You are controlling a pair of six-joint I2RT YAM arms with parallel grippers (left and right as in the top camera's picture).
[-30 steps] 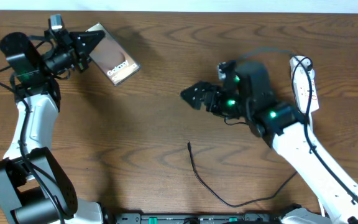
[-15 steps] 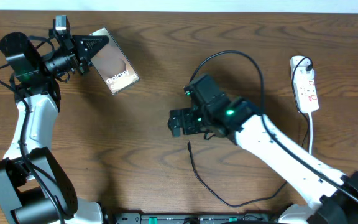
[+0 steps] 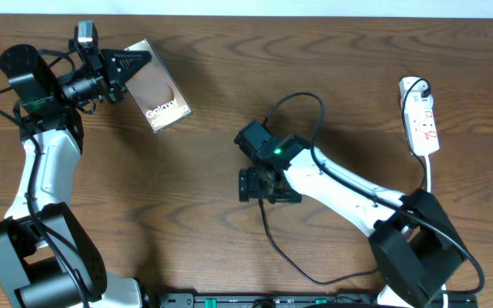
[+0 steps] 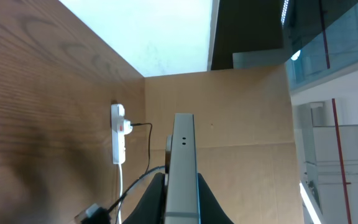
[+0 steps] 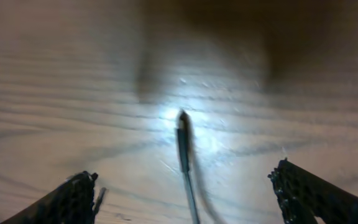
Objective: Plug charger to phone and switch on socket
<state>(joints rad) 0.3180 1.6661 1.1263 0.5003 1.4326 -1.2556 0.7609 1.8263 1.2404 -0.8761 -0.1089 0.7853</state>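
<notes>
Left hand (image 3: 116, 67) pinched the glossy brownish slab phone (image 3: 159, 96), likely steadying its port; right hand (image 3: 268, 186) hung wide over the thin black charger cable's tip (image 5: 182, 127), poised to grab.

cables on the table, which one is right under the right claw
The thin black charger cable: its tip lies inside the open right claw. The white cord by the power strip is far off.

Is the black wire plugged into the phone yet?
Not plugged in. The charger lies loose on the table, far from the phone in the left tool.
</notes>
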